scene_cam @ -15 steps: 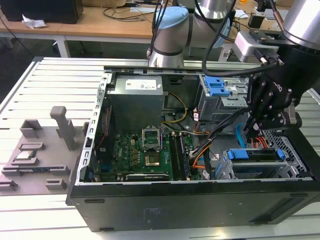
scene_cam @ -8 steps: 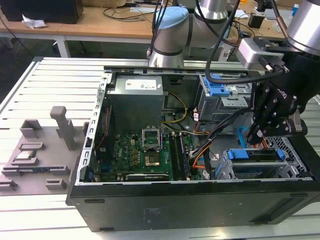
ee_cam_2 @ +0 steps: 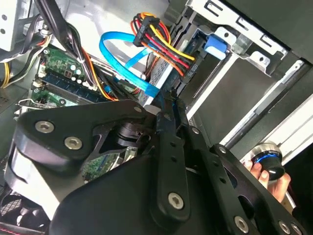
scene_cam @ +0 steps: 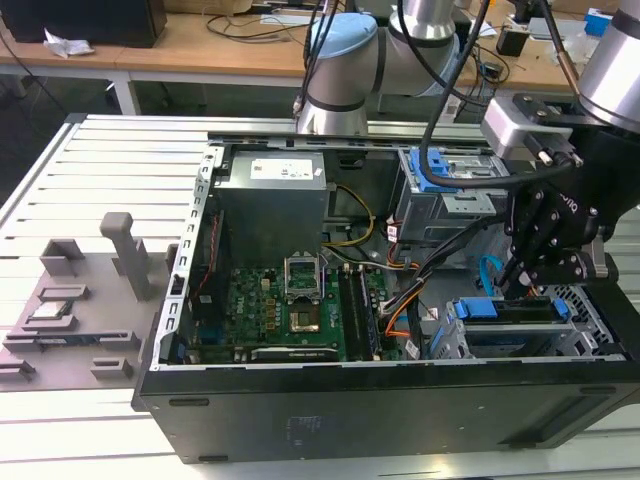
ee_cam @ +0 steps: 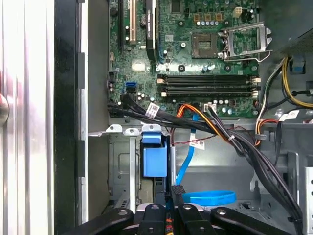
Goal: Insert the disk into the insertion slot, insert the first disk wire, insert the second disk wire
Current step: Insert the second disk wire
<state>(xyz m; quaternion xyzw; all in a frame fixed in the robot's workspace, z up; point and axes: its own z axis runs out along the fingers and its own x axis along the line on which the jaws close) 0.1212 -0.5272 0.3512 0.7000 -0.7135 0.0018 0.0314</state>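
One gripper (scene_cam: pixel 522 290) hangs low over the near right corner of the open computer case, which lies on its side on the slotted surface (scene_cam: pixel 120 170) so that the arm can reach inside from above. Its fingers stand very narrow, almost together. In the second wrist view the tips (ee_cam_2: pixel 167 105) meet just where the second disk wire (ee_cam_2: pixel 115 39) ends, so I judge that they pinch the small plug of this light-blue cable, though the plug itself is hidden.

The disk (ee_cam: pixel 154 164) sits in the insertion slot (scene_cam: pixel 590 320), and its blue carrier is level with the grey cage, so this step looks finished. The carrier's end faces the motherboard (scene_cam: pixel 290 310), which leaves the connector side open toward the cables.

The first disk wire (ee_cam_2: pixel 166 46) runs down to the back of the disk, just beside the gripper. It seems plugged, but the joint is not visible.

The blue cable makes a loose loop (ee_cam: pixel 210 198) near the gripper, which gives slack for bringing the plug to the disk. The taller cage (scene_cam: pixel 445 190) with the blue latch stands farther back, apart from the work.
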